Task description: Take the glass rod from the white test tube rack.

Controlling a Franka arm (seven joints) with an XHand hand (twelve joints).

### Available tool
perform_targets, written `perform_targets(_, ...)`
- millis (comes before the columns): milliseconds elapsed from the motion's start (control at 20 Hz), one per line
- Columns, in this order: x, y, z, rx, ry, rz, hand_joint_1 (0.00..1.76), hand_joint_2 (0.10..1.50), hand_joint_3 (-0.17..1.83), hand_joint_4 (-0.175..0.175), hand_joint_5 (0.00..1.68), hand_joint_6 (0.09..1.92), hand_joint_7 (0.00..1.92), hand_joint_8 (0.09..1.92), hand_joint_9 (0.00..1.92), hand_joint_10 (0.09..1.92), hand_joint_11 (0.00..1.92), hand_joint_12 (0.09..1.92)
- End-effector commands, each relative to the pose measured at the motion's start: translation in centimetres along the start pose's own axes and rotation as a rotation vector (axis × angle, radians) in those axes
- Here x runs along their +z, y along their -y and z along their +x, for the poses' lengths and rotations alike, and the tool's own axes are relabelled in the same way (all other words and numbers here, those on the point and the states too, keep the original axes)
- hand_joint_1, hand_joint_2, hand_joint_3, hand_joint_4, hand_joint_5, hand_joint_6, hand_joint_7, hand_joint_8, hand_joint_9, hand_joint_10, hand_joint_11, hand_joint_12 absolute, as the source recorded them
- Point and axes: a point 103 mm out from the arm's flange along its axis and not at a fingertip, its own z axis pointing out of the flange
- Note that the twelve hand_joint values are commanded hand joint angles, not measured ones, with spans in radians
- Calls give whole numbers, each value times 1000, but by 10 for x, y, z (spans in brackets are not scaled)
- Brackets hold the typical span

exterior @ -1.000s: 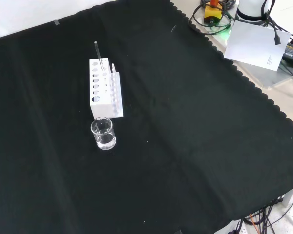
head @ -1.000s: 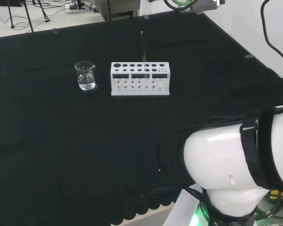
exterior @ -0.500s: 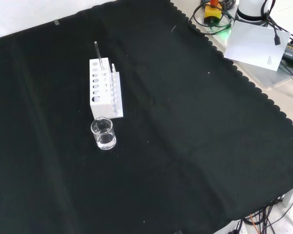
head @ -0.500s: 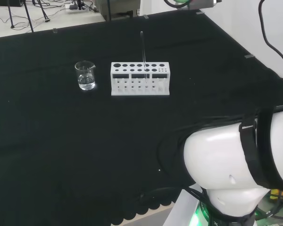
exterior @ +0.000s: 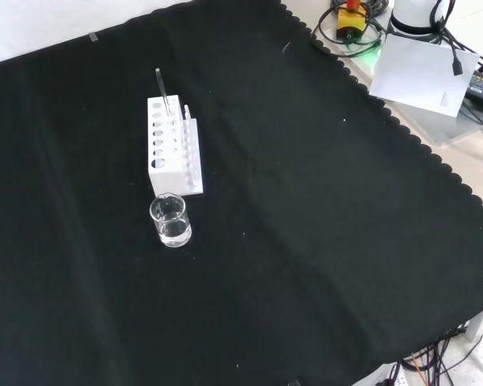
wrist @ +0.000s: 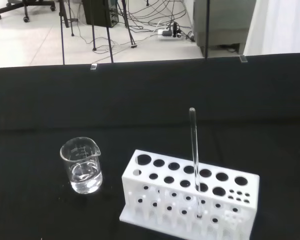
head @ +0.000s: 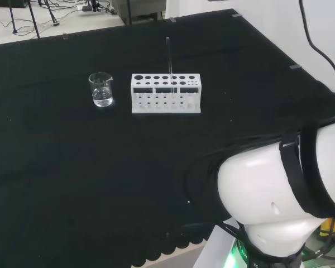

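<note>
A white test tube rack [head: 166, 93] [exterior: 174, 154] [wrist: 190, 198] with several round holes stands on the black cloth. A clear glass rod [head: 169, 58] [exterior: 163, 92] [wrist: 194, 155] stands upright in one of its holes and rises well above its top. In the wrist view the rack and the rod lie ahead of the camera at some distance, with nothing touching them.
A small glass beaker [head: 101, 89] [exterior: 170, 220] [wrist: 81, 166] with a little clear liquid stands close to one end of the rack. The arm's white link [head: 279, 201] sits at the head view's lower right. Cables and a white sheet [exterior: 423, 72] lie beyond the cloth's scalloped edge.
The arm's white link has shifted slightly in the head view. The rack, rod and beaker have not moved.
</note>
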Motion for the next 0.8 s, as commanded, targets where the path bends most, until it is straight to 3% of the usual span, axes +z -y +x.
perform_targets(50,-5,-85,-4,-60,-27,-36,542,932,517,-150,303,87,445,836,582,802,209,1400)
perform_targets(450,25,-131,-20,-88,-23,-2,535,939,517,-160,339,87,498,845,614,803,233,1401)
perform_targets(800,87,-153,-26,-108,2,72,533,950,512,-168,379,87,571,842,673,798,259,1389)
